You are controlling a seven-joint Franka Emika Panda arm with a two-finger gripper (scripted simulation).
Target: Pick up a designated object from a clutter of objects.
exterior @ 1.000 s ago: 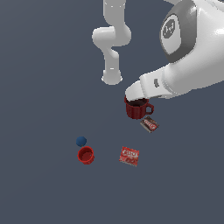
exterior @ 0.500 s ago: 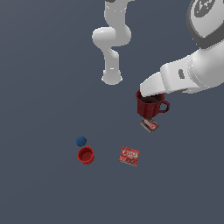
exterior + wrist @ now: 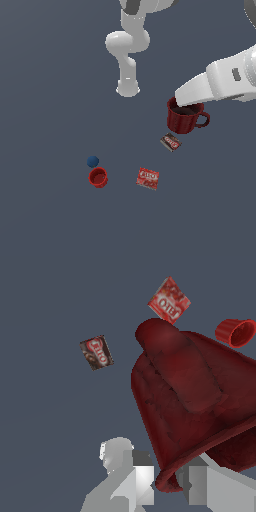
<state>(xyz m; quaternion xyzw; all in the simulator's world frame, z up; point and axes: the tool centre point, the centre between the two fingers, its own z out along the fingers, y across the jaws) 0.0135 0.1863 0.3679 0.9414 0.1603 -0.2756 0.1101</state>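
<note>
Fingers (image 3: 165,476) are clamping the rim of the dark red mug (image 3: 185,117), one inside, one outside, per wrist view. Mug is hanging off the arm w/ handle pointing to exterior view's right. It's looking lifted clear of the tabletop (image 3: 50,75), though no shadow's confirming that. Rest of clutter, placed vs. the mug: brown packet (image 3: 171,142) sitting just below it in exterior view, red packet (image 3: 148,178) farther down, bright red cup (image 3: 98,177) and blue ball (image 3: 92,161) well apart toward exterior view's left. Judging progress: grasp's done, lift's looking underway or near done; what's left is prob. just raising and holding steady.
</note>
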